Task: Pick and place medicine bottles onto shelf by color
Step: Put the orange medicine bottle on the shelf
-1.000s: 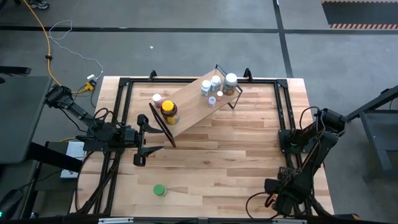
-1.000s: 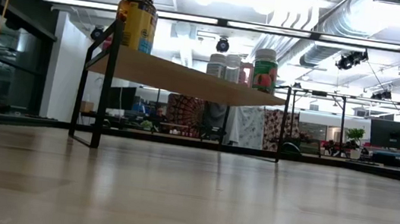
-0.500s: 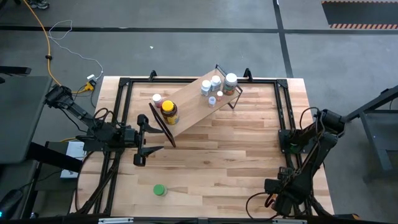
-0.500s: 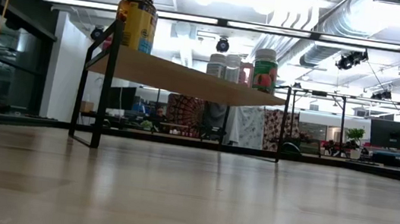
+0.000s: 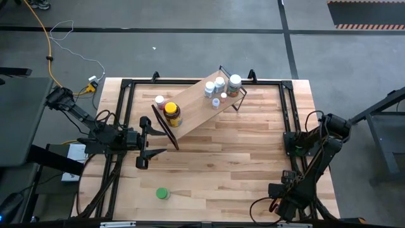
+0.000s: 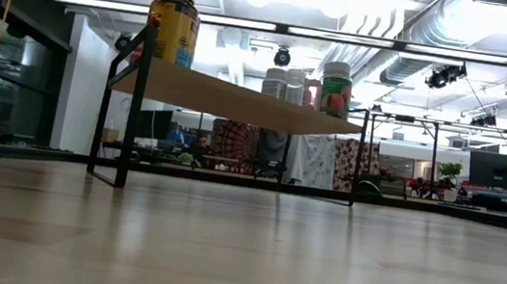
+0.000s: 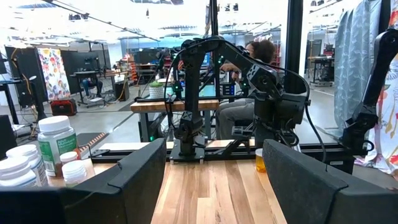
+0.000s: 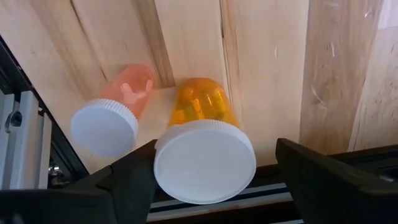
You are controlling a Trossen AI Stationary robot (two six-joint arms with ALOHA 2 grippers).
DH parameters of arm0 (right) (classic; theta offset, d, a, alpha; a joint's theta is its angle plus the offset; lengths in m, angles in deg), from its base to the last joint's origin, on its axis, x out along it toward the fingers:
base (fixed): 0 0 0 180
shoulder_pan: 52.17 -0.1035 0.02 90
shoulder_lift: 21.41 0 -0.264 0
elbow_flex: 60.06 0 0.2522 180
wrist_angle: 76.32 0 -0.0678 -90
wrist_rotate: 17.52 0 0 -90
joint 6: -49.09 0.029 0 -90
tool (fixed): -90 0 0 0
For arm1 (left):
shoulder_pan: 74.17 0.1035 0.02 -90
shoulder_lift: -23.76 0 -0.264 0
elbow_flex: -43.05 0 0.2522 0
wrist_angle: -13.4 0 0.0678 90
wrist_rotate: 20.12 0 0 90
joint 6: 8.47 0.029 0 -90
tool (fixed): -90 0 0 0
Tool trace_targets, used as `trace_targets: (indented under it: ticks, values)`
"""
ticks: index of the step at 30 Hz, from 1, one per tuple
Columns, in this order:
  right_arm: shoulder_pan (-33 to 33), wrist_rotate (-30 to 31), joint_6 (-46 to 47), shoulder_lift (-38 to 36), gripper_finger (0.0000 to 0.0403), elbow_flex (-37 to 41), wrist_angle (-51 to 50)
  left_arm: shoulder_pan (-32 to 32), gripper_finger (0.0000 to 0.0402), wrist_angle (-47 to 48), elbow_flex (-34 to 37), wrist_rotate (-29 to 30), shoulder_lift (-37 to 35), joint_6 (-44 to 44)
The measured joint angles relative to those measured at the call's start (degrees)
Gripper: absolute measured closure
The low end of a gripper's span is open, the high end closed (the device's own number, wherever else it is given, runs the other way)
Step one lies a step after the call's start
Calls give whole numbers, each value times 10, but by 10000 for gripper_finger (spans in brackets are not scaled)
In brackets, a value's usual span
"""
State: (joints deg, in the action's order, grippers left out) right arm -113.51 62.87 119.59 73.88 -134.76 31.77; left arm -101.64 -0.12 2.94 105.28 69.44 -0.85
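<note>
1. Medicine bottles are split across three places: most stand on the shelf (image 5: 197,106), one green bottle (image 5: 162,194) sits alone on the table (image 5: 240,158) near its front edge, and two orange vials stand right under your right claw (image 8: 205,180).
2. In the right wrist view, the larger orange vial (image 8: 202,134) stands between the claw's spread fingers, its white cap facing the camera, so its long axis runs toward you. Your claw is wide and holds nothing.
3. A paler orange vial (image 8: 115,115) is just beside the first, upright, with a small gap between them; I judge it could be knocked when you close.
4. Your right arm sits at the table's right front corner, so it is clearly the nearer arm for these two vials.
5. Your left claw (image 5: 144,140) hovers wide and empty by the shelf's near end, with the green bottle lying toward the table front from it.
6. On the shelf: an amber jar (image 5: 171,114) with a yellow lid at the near end, a white-capped bottle (image 5: 159,100) beside it, and a cluster of white-capped bottles (image 5: 218,88) at the far end.
</note>
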Motion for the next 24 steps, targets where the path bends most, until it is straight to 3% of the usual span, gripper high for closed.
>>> trace_targets:
  ticks: [16,24]
  values:
    - [0,-1,-6,0,203,-1,-29,0,145,0,0,0,0,1]
    - [2,-2,-32,-1,197,-1,-66,0,145,0,0,0,0,1]
